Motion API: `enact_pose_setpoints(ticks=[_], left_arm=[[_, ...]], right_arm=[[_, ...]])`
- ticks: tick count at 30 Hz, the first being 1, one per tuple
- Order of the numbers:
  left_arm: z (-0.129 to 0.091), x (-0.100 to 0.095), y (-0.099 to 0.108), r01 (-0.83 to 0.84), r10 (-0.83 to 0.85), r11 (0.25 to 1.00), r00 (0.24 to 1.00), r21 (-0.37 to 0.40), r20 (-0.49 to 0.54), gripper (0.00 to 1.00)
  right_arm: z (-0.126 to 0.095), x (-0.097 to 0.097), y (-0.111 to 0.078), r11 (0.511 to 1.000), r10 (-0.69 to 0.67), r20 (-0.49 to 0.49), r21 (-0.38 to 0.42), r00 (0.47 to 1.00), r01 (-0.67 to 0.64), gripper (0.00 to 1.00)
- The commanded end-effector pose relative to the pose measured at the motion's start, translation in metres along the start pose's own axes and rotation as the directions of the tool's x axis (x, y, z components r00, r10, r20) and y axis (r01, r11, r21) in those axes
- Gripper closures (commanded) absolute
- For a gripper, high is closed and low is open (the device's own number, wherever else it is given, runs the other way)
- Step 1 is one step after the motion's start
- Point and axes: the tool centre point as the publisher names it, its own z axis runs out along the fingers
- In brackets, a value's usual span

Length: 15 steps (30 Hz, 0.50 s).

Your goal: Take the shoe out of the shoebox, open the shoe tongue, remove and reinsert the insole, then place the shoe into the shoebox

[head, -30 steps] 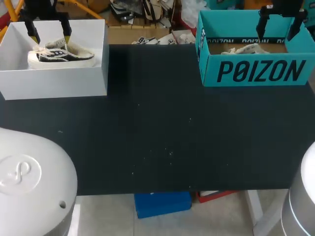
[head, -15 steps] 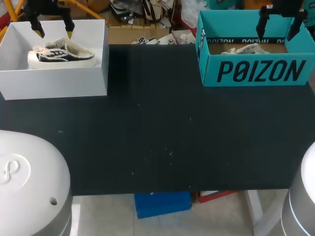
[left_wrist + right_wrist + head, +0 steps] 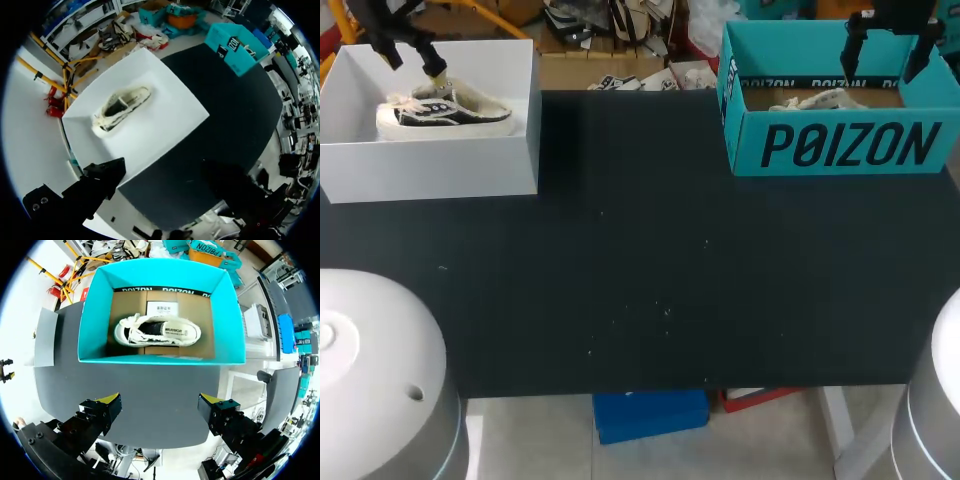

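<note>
The shoe sits in the white shoebox at the rear left of the counter. The left jaws, spread and empty, are still over the shoe, so extraction has likely not begun. The right jaws hang spread above the teal shoebox.

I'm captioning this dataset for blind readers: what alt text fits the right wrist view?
A cream-and-black low-top sneaker lies inside an open teal cardboard shoebox on a black table, ahead of the right gripper, which is open and empty.
</note>
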Motion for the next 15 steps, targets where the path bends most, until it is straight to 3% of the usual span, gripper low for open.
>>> enact_pose_setpoints(ticks=[1, 8, 12, 15], left_arm=[[0.001, 0.001, 0.007, -0.877, 0.872, 0.471, 0.479, 0.100, 0.098, 0.00], [0.004, 0.001, 0.012, -0.961, 0.956, 0.255, 0.267, 0.105, 0.120, 0.00], [0.015, -0.011, 0.021, -0.990, 0.986, 0.130, 0.135, 0.057, 0.100, 0.00], [0.023, -0.024, 0.021, -0.994, 0.991, 0.108, 0.110, 0.031, 0.072, 0.00]], right_arm=[[0.000, 0.000, 0.000, 1.000, 0.000, 0.000, 0.000, 1.000, 0.000, 0.00], [0.000, 0.000, 0.000, 1.000, 0.000, 0.000, 0.000, 1.000, 0.000, 0.00], [0.000, 0.000, 0.000, 1.000, 0.000, 0.000, 0.000, 1.000, 0.000, 0.00], [0.000, 0.000, 0.000, 1.000, 0.000, 0.000, 0.000, 1.000, 0.000, 0.00]])
